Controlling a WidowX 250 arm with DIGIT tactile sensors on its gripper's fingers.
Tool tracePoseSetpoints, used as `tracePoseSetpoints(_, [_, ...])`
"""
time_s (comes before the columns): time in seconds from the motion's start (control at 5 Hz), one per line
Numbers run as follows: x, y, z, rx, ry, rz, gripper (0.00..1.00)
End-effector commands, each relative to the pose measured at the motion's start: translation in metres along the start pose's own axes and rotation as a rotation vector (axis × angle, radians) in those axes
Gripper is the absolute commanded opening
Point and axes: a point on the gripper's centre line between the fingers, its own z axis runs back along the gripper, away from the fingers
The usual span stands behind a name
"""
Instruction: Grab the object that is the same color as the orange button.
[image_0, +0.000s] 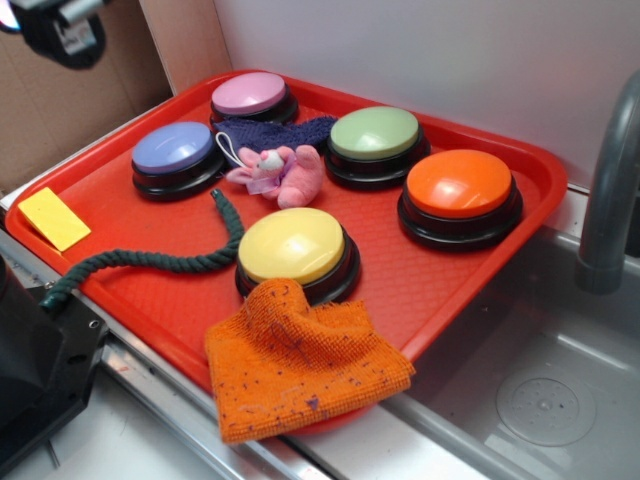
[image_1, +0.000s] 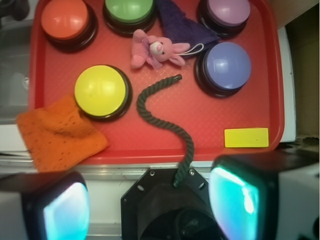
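Note:
The object, a floppy orange knitted cloth (image_0: 300, 365) (image_1: 57, 132) with dark flecks, drapes over the near edge of the red tray (image_0: 450, 290) and leans against the yellow button (image_0: 292, 245). The orange button (image_0: 460, 185) (image_1: 65, 17), a dome on a black base, sits at the tray's right side. My gripper (image_1: 150, 205) hangs high above the tray's left edge, far from the cloth. Its fingers (image_1: 235, 205) stand wide apart and hold nothing. In the exterior view only part of the gripper shows, in the top left corner.
On the tray also sit green (image_0: 375, 133), pink (image_0: 249, 93) and blue (image_0: 173, 148) buttons, a pink plush bunny (image_0: 280, 172), a dark blue cloth (image_0: 275, 132), a green rope (image_0: 150, 262) and a yellow card (image_0: 53, 217). A grey faucet (image_0: 610, 190) and sink (image_0: 520, 400) lie right.

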Motion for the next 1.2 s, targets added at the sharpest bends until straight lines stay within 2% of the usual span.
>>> tracePoseSetpoints(0.0, [0.004,-0.037,-0.044,0.022,0.014,0.106,1.0])
tracePoseSetpoints(0.2, [-0.005,-0.052,-0.077,-0.064,0.043,0.178,1.0])
tracePoseSetpoints(0.4, [-0.01,-0.062,-0.109,-0.173,0.095,0.161,1.0])
tracePoseSetpoints(0.6, [-0.013,-0.069,-0.134,-0.241,0.141,0.149,1.0])
tracePoseSetpoints(1.0, [-0.015,-0.075,-0.172,-0.246,0.179,0.043,1.0])
